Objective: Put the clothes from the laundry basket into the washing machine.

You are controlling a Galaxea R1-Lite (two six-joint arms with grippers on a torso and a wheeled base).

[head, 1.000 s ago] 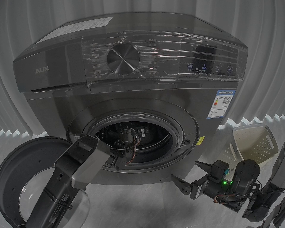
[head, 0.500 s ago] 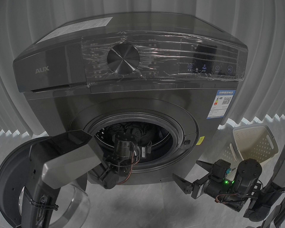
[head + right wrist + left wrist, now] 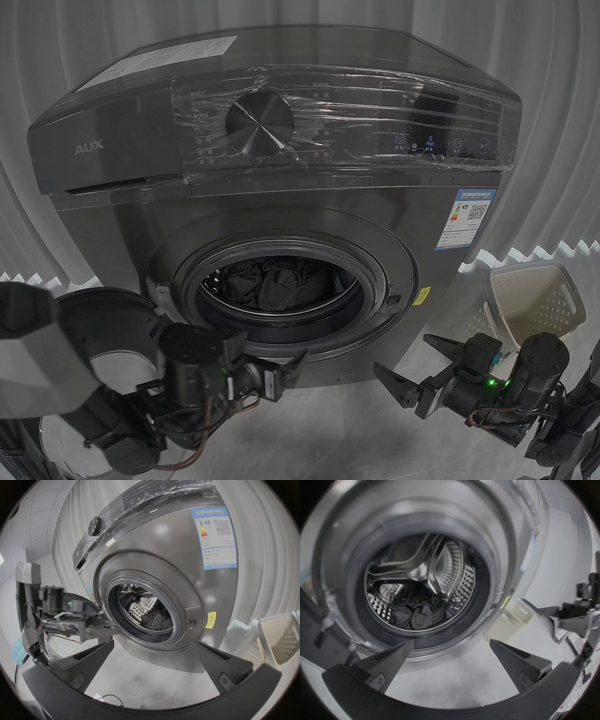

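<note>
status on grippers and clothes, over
Left gripper open, empty, before the washer. Right gripper open, empty. Clothes in drum. Door open, at left.

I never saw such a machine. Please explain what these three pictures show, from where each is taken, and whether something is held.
It is a robot with two arms, each ending in a two-fingered gripper. One picture looks down from a camera on its head; the other two come from cameras on its wrists, so the dark fingers in front are that arm's own. Before it stands a washing machine, its round door swung open on the robot's left. Dark clothes lie in the drum. A pale laundry basket stands on the floor to the right; it looks empty. The left gripper and the right gripper are both open and hold nothing.
</note>
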